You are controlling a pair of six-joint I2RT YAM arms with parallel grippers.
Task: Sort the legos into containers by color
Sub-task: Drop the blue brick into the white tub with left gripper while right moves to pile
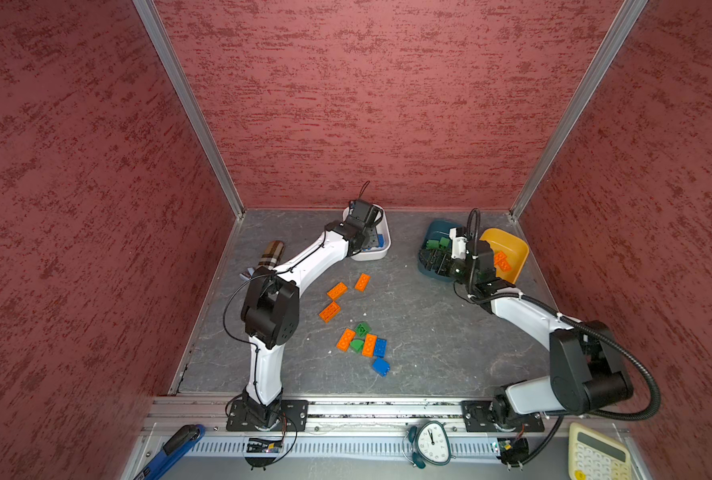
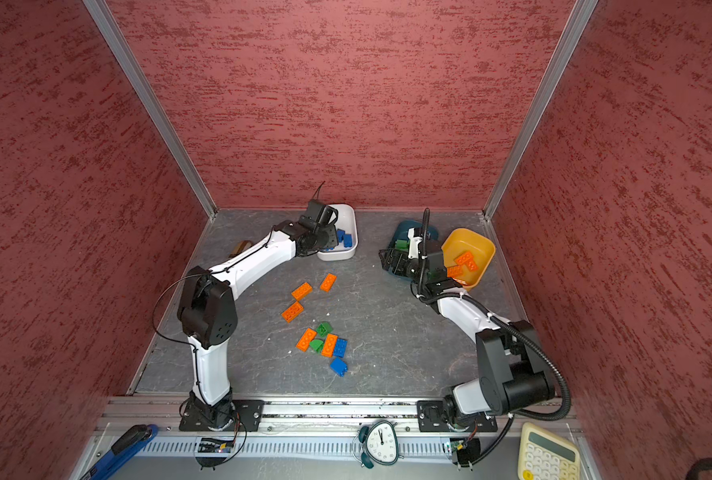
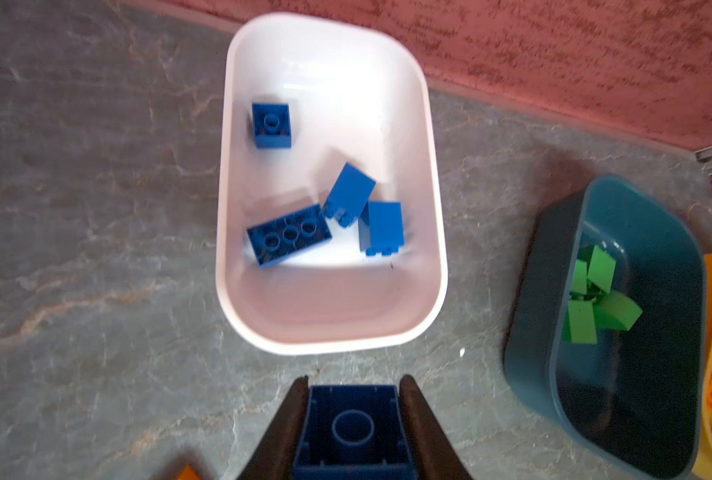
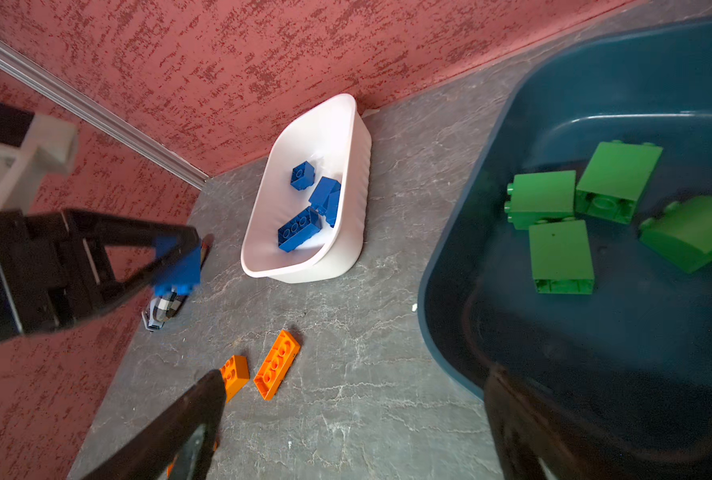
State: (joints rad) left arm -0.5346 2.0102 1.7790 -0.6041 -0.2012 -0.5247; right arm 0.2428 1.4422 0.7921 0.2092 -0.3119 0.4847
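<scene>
Partway: white bowl (image 3: 325, 307) at back edge of bench (image 1: 429, 332) held four blues (image 3: 289, 235), teal bowl (image 3: 528, 365) greens (image 4: 560, 253), yellow bowl (image 2: 466, 241) oranges (image 2: 466, 261); nine bricks (image 1: 369, 345) lay loose mid-bench. The left gripper (image 3: 354, 384) clamped a blue brick (image 3: 352, 428) near the white bowl; the right gripper (image 4: 350, 382) gaped over teal rim. Grey marble-look bench, red walls (image 1: 346, 104).

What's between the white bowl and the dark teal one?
Just bare tabletop and a tiny white speck, seen in the left wrist view between white bowl and teal bowl.
</scene>
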